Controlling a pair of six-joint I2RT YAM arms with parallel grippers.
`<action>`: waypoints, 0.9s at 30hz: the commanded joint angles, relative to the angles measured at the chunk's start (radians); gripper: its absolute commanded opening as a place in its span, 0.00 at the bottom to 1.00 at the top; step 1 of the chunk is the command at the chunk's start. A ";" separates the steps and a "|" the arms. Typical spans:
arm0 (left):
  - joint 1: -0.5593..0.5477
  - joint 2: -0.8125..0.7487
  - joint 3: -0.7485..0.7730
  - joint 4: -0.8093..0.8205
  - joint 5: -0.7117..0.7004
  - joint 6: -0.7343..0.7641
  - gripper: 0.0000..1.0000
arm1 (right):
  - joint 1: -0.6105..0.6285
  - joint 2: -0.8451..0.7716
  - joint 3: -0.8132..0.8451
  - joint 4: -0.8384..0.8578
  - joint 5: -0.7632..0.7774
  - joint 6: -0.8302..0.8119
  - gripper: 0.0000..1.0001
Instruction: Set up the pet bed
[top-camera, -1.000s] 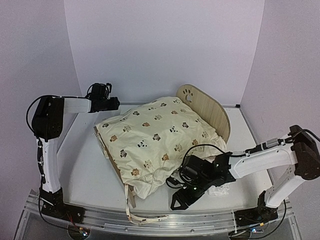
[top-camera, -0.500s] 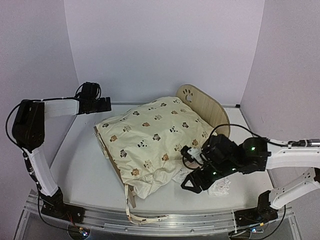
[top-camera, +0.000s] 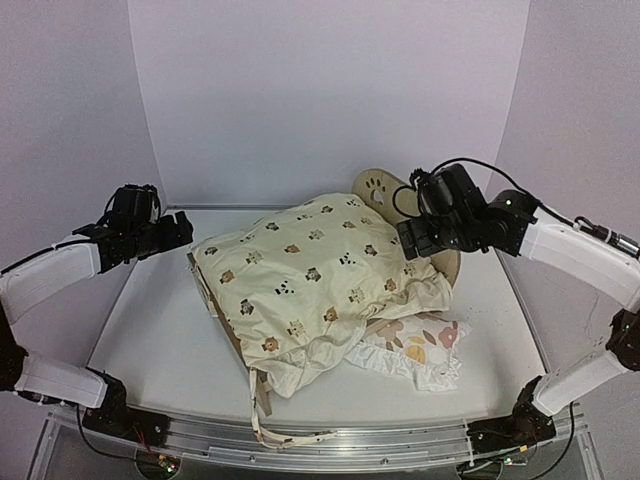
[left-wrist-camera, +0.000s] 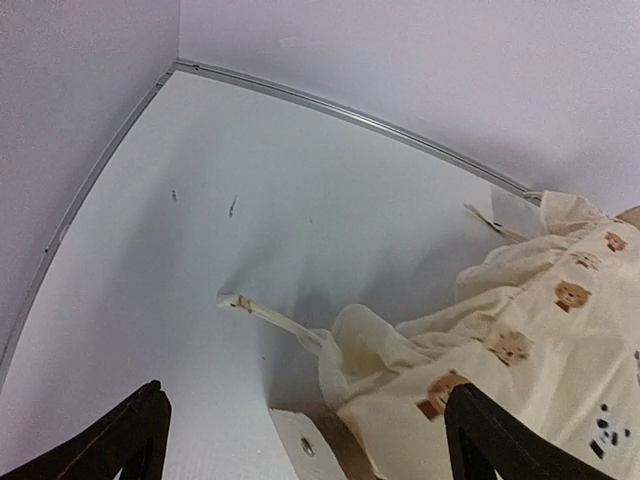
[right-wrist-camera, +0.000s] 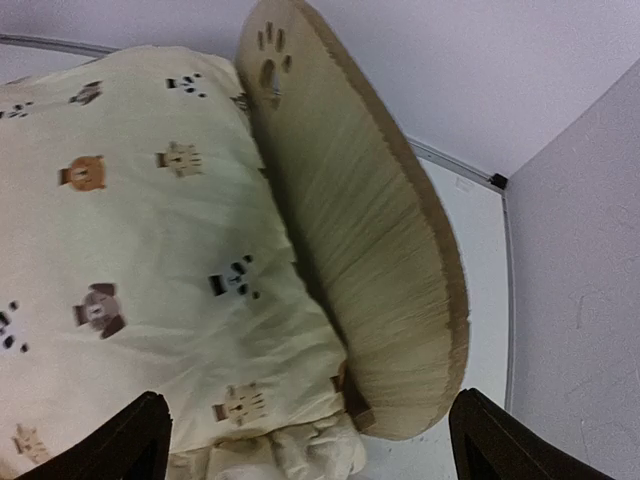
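The pet bed's arched wooden headboard with its paw cutout stands at the back right. A cream animal-print cushion drapes over most of the frame. A strip of the wooden footboard shows at the front left, and a pale corner of the frame shows below the cushion's edge. My right gripper hangs open above the seam between cushion and headboard. Open and holding nothing, my left gripper hovers off the bed's far left corner.
A ruffled floral pillow lies on the table at the bed's front right, partly under the cushion. Cushion tie straps trail over the table and onto the front rail. White walls close in the sides and back.
My right arm has risen from the pillow at the bed's front to above the headboard, uncovering the pillow. The left arm has drawn back to the left, away from the cushion.
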 joint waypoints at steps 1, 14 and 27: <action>-0.099 -0.121 0.007 -0.109 0.026 -0.057 0.93 | -0.114 0.060 0.116 -0.021 -0.064 -0.080 0.98; -0.218 -0.204 -0.221 0.008 0.245 -0.130 0.79 | -0.383 0.317 0.279 -0.026 -0.365 -0.047 0.89; -0.216 0.091 -0.171 0.283 0.205 -0.092 0.74 | -0.387 0.086 0.000 -0.020 -0.414 0.119 0.13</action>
